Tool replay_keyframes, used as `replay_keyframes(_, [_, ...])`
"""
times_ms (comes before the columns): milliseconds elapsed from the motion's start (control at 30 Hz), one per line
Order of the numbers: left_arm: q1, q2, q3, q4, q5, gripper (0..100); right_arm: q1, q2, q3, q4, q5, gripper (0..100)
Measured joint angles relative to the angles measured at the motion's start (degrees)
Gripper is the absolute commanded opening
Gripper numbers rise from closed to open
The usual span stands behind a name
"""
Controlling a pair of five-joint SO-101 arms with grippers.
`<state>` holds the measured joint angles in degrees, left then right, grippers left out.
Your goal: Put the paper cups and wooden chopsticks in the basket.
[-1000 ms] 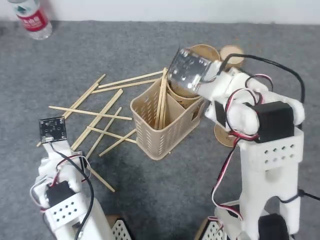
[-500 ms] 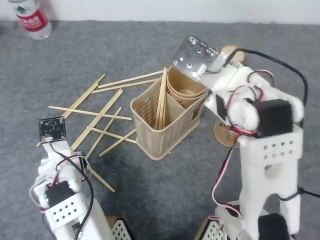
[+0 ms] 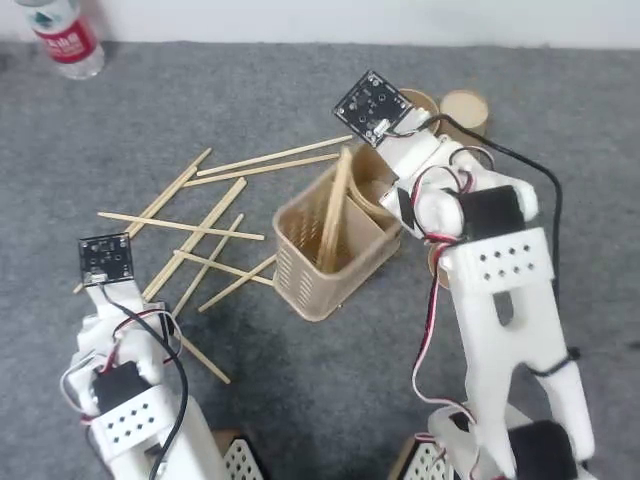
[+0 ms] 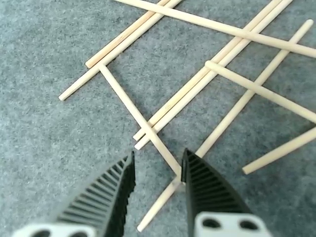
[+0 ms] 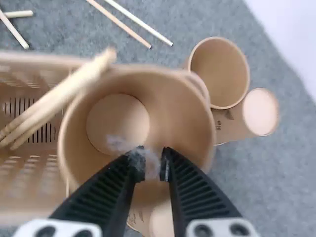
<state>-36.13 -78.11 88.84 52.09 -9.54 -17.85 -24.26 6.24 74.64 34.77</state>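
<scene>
The paper cup [image 5: 187, 113] is light, thin-walled and easily crushed, so best taken at the rim. That is where the right gripper [image 5: 152, 158] has it, fingers pinched on the near wall, the cup sitting in the basket [image 3: 320, 270] at centre of the high view beside leaning chopsticks [image 3: 335, 210]. The left gripper [image 4: 157, 163] hangs with fingers spread over the loose chopsticks [image 3: 200, 225] at left — stiff, thin, apt to roll. Since a second ago the right arm has swung lower and the basket has turned, its sticks tipping — the left arm unmoved.
</scene>
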Motion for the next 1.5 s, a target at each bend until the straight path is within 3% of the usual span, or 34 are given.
replay_keyframes(167, [0.00, 0.00, 0.00, 0.00, 0.00, 15, 0.00, -6.77, -11.78, 6.15, 0.00, 6.6])
replay_keyframes(300, [0.00, 0.00, 0.00, 0.00, 0.00, 15, 6.33, -8.70, -14.59, 9.76, 0.09, 6.6])
replay_keyframes(467, [0.00, 0.00, 0.00, 0.00, 0.00, 15, 17.23, -4.84, -5.27, 11.08, 2.81, 6.1])
replay_keyframes(567, [0.00, 0.00, 0.00, 0.00, 0.00, 15, 20.13, -2.55, 3.16, 10.64, 5.89, 6.1])
replay_keyframes(1033, [-0.09, 0.00, 0.00, 0.00, 0.00, 15, 26.73, -1.49, 27.78, -10.99, 10.46, 6.1])
replay_keyframes(1367, [-0.09, 0.00, 0.00, 0.00, 0.00, 15, 46.59, -1.14, 32.97, -19.52, 23.38, 6.1])
replay_keyframes(1500, [-0.09, 0.00, 0.00, 0.00, 0.00, 15, 50.11, -2.02, 31.82, -17.32, 24.70, 6.1])
